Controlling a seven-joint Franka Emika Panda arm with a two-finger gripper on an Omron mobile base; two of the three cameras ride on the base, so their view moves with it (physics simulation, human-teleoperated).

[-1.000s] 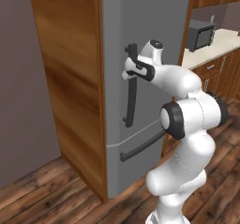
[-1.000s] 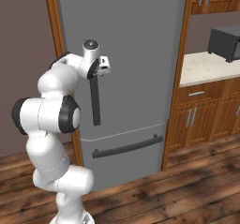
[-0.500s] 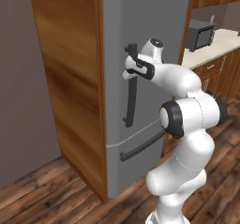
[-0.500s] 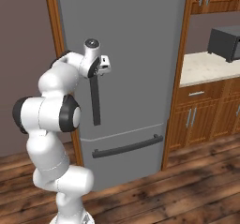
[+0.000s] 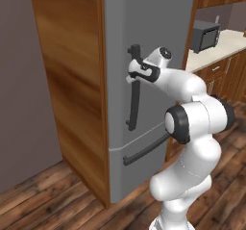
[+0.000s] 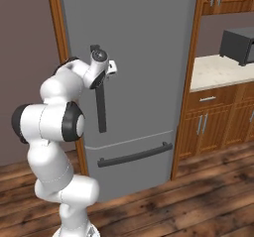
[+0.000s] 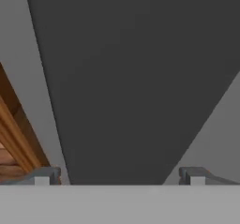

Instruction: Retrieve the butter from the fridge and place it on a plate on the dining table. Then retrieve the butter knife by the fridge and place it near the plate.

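Note:
The fridge (image 5: 153, 27) (image 6: 144, 37) is a tall grey appliance with its doors shut. My gripper (image 5: 133, 73) (image 6: 102, 76) is open at the upper part of the dark vertical handle (image 5: 134, 106) (image 6: 101, 113). In the hand view the handle (image 7: 131, 78) runs as a wide dark bar between my fingertips (image 7: 44, 175), with the gripper (image 7: 120, 176) straddling it. I cannot tell whether the pads touch it. The butter, the plate, the dining table and the butter knife are out of view.
A horizontal bar handle (image 5: 144, 149) (image 6: 134, 155) crosses the lower drawer. A wooden side panel (image 5: 72, 80) flanks the fridge on the left. To the right stand wooden cabinets under a light counter (image 6: 218, 70) with a dark microwave (image 5: 205, 35) (image 6: 238, 45). The floor is wood.
The hand has eased slightly lower along the vertical handle. The jaws stay open and the fridge door stays shut.

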